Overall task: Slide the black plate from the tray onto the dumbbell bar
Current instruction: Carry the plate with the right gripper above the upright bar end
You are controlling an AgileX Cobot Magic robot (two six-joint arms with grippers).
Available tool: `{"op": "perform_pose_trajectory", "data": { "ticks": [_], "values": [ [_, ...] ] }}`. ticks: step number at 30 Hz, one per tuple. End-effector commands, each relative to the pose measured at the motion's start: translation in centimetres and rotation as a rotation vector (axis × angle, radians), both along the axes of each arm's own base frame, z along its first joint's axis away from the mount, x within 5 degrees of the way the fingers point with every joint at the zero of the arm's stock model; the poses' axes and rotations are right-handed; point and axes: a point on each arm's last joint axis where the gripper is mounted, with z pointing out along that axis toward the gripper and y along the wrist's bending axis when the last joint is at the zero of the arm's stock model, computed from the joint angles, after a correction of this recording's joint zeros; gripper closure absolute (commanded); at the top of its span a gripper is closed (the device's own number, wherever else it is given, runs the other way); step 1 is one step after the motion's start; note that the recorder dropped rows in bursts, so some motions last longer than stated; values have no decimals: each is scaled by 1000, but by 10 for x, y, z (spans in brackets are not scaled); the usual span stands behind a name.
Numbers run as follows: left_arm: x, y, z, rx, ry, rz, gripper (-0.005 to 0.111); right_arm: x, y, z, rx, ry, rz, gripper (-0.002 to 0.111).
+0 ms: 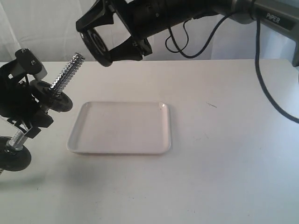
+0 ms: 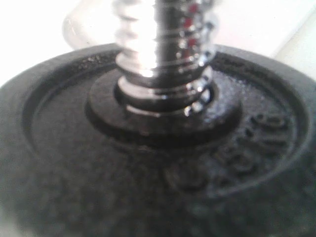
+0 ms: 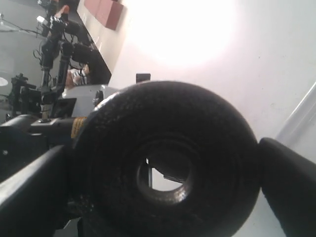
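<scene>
My right gripper (image 1: 96, 43) hangs in the air at the back, shut on the black plate (image 1: 100, 48), which it holds on edge by its rim. In the right wrist view the black plate (image 3: 197, 128) fills the space between both fingers (image 3: 29, 187), and light shows through its centre hole. The dumbbell bar (image 1: 70, 70) is tilted, with its threaded tip pointing up toward the plate and a small gap between them. My left gripper (image 1: 25, 112) grips the bar's middle. The white tray (image 1: 93, 144) lies empty on the table.
Another black disc (image 1: 58, 99) sits on the bar above my left gripper; in the left wrist view this disc (image 2: 148, 187) surrounds the threaded bar (image 2: 163, 54). A third disc (image 1: 14, 158) sits on the bar's lower end. The right arm's cable (image 1: 261, 84) hangs at the right.
</scene>
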Motion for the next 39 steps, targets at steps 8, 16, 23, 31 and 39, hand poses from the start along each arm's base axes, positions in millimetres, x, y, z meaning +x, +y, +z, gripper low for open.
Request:
{"op": "perform_pose_trajectory", "data": {
  "ticks": [8,16,23,31,39],
  "values": [
    [-3,-8,31,-142,-88,21,107,-12,12,14,37,-22,38,108],
    [-4,-11,32,-160,-83,-9,107,-12,12,14,30,-28,40,108],
    [-4,-13,33,-183,-90,-24,107,-12,12,11,12,-33,40,108],
    [-6,-15,34,-203,-83,-47,107,-12,12,11,12,-33,40,108],
    [-8,-17,34,-213,-78,-89,107,-13,14,11,12,-33,44,108]
  ]
}}
